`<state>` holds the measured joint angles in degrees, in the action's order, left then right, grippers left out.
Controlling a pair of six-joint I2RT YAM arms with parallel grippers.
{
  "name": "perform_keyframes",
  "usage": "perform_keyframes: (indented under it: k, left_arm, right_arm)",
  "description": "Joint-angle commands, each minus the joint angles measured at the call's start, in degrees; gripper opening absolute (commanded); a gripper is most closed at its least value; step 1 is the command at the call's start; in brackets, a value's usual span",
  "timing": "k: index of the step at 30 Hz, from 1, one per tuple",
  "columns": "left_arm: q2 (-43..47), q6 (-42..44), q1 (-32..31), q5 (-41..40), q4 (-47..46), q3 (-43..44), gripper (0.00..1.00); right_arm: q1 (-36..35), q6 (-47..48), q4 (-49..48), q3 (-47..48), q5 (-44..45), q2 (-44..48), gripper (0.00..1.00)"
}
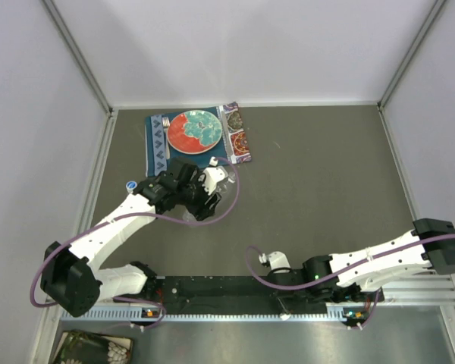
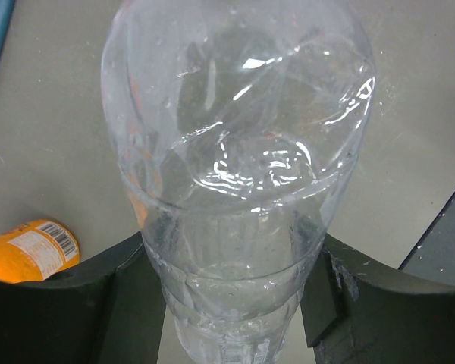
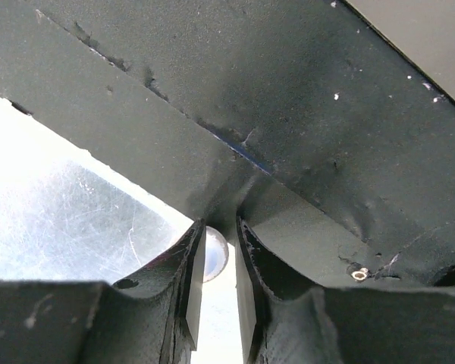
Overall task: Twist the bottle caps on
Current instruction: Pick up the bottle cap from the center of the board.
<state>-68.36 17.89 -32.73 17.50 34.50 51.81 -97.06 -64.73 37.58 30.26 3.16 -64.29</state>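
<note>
Clamping the clear bottle (image 2: pixel 235 136) between both fingers, the left gripper (image 2: pixel 235 277) holds it just beside the plate (image 1: pixel 183 136), with its length running out ahead of the fingers. The right gripper (image 3: pixel 216 277) sits well apart at the table's near edge. Its jaws stand narrowly either side of a small pale round piece (image 3: pixel 214 254), probably a cap. Whether they grip it cannot be told. Any capping calls for the right arm to carry left and outward.
</note>
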Motion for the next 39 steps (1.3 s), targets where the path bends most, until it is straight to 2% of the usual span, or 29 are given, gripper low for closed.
perform_keyframes:
  k: [1, 4, 6, 7, 17, 21, 22, 24, 25, 27, 28, 32, 39]
  left_arm:
    - [1.21, -0.75, -0.14, 0.96, -0.84, 2.86, 0.33]
    - [1.30, -0.58, -0.14, 0.78, -0.67, 2.86, 0.33]
    - [1.56, -0.23, -0.14, 0.43, -0.58, 2.94, 0.33]
    - [1.65, -0.22, -0.14, 0.26, -0.58, 2.94, 0.33]
    - [2.00, 0.48, -0.14, -0.27, -0.57, 2.94, 0.33]
    - [2.00, 0.48, -0.14, -0.36, -0.14, 3.56, 0.33]
    - [2.09, 0.65, -0.14, -0.44, -0.05, 3.65, 0.33]
    - [2.53, 1.01, -0.14, -0.53, 0.04, 3.82, 0.33]
    - [2.61, 1.09, -0.14, -0.53, -0.05, 3.82, 0.33]
    - [2.44, 1.18, -0.14, -0.27, -0.05, 3.65, 0.33]
    - [2.44, 1.18, -0.14, -0.18, -0.14, 3.73, 0.33]
    - [2.35, 1.27, -0.14, -0.01, 0.04, 4.00, 0.33]
    - [2.44, 0.57, -0.05, 0.96, 0.39, 4.17, 0.33]
  right_arm:
    - [-1.21, -0.92, -1.90, -0.64, 0.17, 0.56, 0.21]
    - [-1.21, -0.92, -1.29, -0.03, 1.67, 1.36, 0.14]
    - [-1.29, -0.66, -0.24, 0.85, 3.86, 1.89, 0.01]
    - [-1.29, -0.49, 0.99, 2.16, 4.92, 2.15, 0.00]
    - [2.04, 4.42, 9.61, 10.60, 16.87, 5.05, 0.00]
    - [6.26, 8.12, 10.05, 11.40, 14.97, 7.77, 0.00]
    - [6.35, 8.91, 10.14, 11.05, 13.73, 8.47, 0.14]
    - [6.09, 8.92, 10.32, 10.00, 9.44, 10.40, 0.32]
    - [6.09, 8.66, 10.23, 8.95, 8.45, 12.59, 0.46]
    - [4.16, 7.87, 9.79, 8.33, 7.05, 14.71, 0.54]
    - [3.81, 8.04, 8.57, 7.63, 6.08, 16.46, 0.62]
    - [-0.67, 8.92, 8.38, 7.79, 6.51, 16.05, 0.66]
    - [-5.07, 5.15, 13.03, 8.15, 7.38, 5.41, 0.61]
